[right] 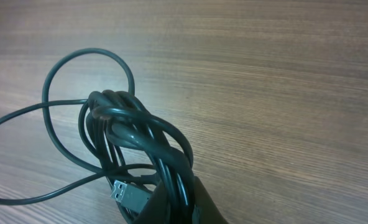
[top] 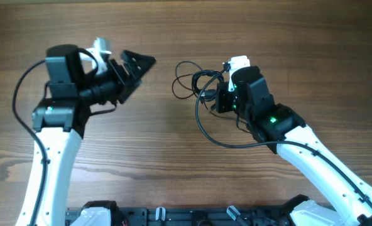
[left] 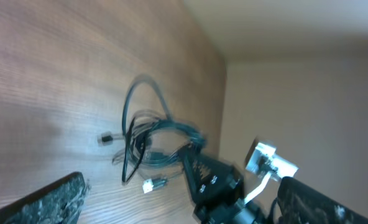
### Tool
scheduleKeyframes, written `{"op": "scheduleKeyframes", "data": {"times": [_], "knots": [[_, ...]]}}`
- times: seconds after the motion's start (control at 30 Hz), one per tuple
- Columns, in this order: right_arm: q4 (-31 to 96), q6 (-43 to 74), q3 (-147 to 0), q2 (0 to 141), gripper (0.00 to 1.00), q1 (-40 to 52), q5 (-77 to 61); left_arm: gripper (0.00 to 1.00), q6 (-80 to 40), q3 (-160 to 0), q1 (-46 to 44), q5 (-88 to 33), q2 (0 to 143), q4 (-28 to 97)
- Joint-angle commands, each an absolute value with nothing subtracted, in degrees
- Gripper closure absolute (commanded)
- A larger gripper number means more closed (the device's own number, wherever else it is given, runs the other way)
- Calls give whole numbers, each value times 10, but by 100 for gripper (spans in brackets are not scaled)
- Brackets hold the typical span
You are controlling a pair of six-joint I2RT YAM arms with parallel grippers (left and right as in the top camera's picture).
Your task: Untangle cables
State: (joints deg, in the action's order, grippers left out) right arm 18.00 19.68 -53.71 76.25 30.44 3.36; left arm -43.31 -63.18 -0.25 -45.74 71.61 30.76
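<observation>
From overhead, the left gripper (top: 137,64) is hanging with its fingers spread and empty, well apart from the cables (top: 195,81). These are bunching just ahead of the right gripper (top: 216,95), whose fingers are pinching the bundle's near side.

In the left wrist view, the knot is lying far ahead of the wide-open fingers (left: 53,202), with a silvery plug (left: 153,184) trailing toward them.

In the right wrist view, several strands are running down between the fingertips, with a USB plug (right: 125,193) just beside them.

The cords are looking light, limp and springy, and are likely to slide through a loose pinch. A free loop or a plug end is offering the left fingers the best hold.
</observation>
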Motion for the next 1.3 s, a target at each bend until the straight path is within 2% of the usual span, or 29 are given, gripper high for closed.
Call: {"op": "scheduleKeyframes", "data": {"times": [0.0,0.13,0.2,0.27,0.33,0.37,0.4,0.43,0.47,0.57,0.8,0.83,0.87,0.97,1.03,1.07,1.1,1.13,1.17,1.27], "knots": [[171,223,-535,767,95,304,45,15,-393,-638,-90,-366,738,353],[171,228,-535,767,95,304,14,21,-465,-638,-189,-239,791,346],[171,225,-535,767,94,304,-3,32,-515,-638,-227,-178,833,321],[172,224,-535,767,92,304,-25,37,-517,-638,-242,-175,866,274],[172,224,-535,767,92,304,-30,47,-520,-638,-245,-168,894,254],[172,224,-535,767,92,304,-30,66,-520,-638,-245,-164,904,252],[172,223,-535,767,92,304,-27,78,-519,-638,-244,-163,912,252],[173,222,-535,767,92,304,-10,89,-519,-638,-242,-163,913,252],[178,220,-535,767,92,304,21,96,-519,-638,-237,-164,912,252],[192,194,-535,767,94,304,109,96,-519,-638,-210,-187,878,251],[203,195,-535,767,94,304,112,95,-512,-638,-139,-201,801,275],[204,195,-535,767,94,304,112,92,-503,-638,-133,-198,803,281],[206,195,-535,767,93,304,112,89,-423,-638,-117,-182,803,283],[217,195,-535,767,93,304,112,94,-391,-638,-46,-200,792,283],[223,197,-535,767,93,304,112,95,-428,-638,33,-292,790,284],[222,197,-535,767,93,304,112,84,-446,-638,57,-332,791,290],[220,197,-535,767,93,304,112,60,-455,-638,68,-364,791,298],[217,197,-535,767,92,304,109,28,-455,-638,68,-389,792,313],[214,208,-535,767,91,304,107,0,-455,-638,53,-391,792,344],[210,227,-535,767,90,304,106,3,-455,-638,-17,-389,796,384]]}}
